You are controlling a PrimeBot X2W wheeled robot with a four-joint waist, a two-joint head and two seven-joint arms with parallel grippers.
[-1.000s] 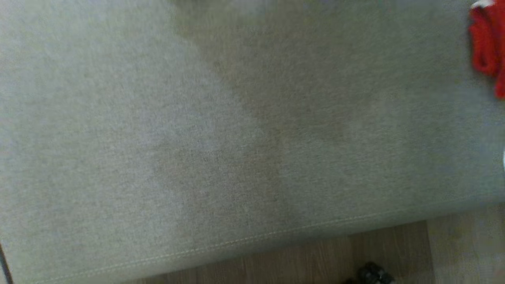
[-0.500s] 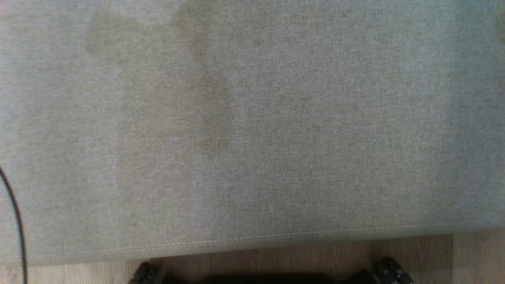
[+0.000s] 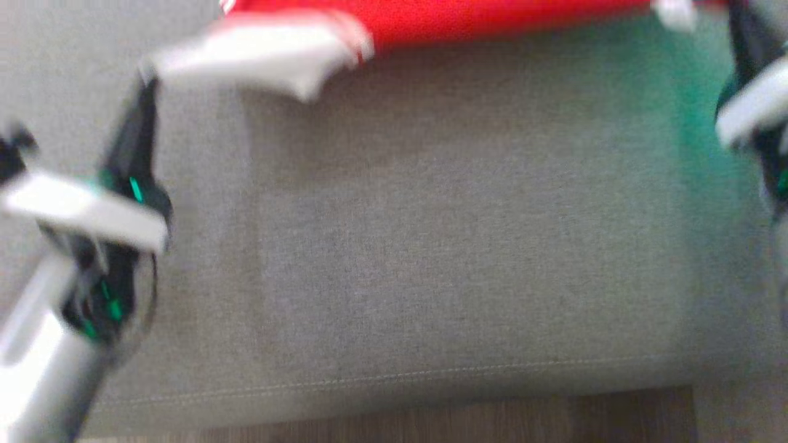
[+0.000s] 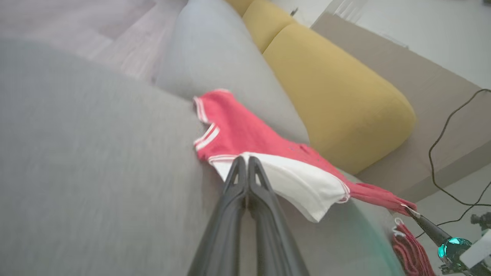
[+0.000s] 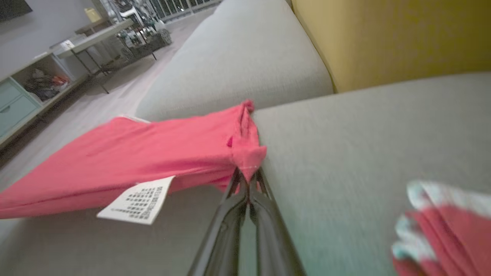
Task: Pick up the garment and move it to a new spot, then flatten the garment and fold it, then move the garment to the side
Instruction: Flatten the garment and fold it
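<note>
A red garment (image 3: pixel 492 18) with a white sleeve (image 3: pixel 271 55) and white stripes hangs stretched across the top of the blurred head view, above the grey sofa seat (image 3: pixel 431 246). My left gripper (image 3: pixel 144 83) reaches up to the sleeve; in the left wrist view it (image 4: pixel 245 159) is shut on the white sleeve's edge (image 4: pixel 291 180). My right gripper (image 3: pixel 739 24) holds the other end; in the right wrist view it (image 5: pixel 247 172) is shut on a bunched red corner (image 5: pixel 245 149). A white care label (image 5: pixel 138 201) dangles from the cloth.
Yellow back cushions (image 4: pixel 337 99) line the sofa behind the garment. A second red and white garment (image 5: pixel 441 226) lies on the seat at my right. The seat's front edge (image 3: pixel 431 375) drops to a wooden floor (image 3: pixel 492 418). A black cable (image 4: pixel 441 153) runs nearby.
The head camera has swung: earlier it showed bare sofa fabric, now both grippers and the stretched red garment are in view, with strong motion blur.
</note>
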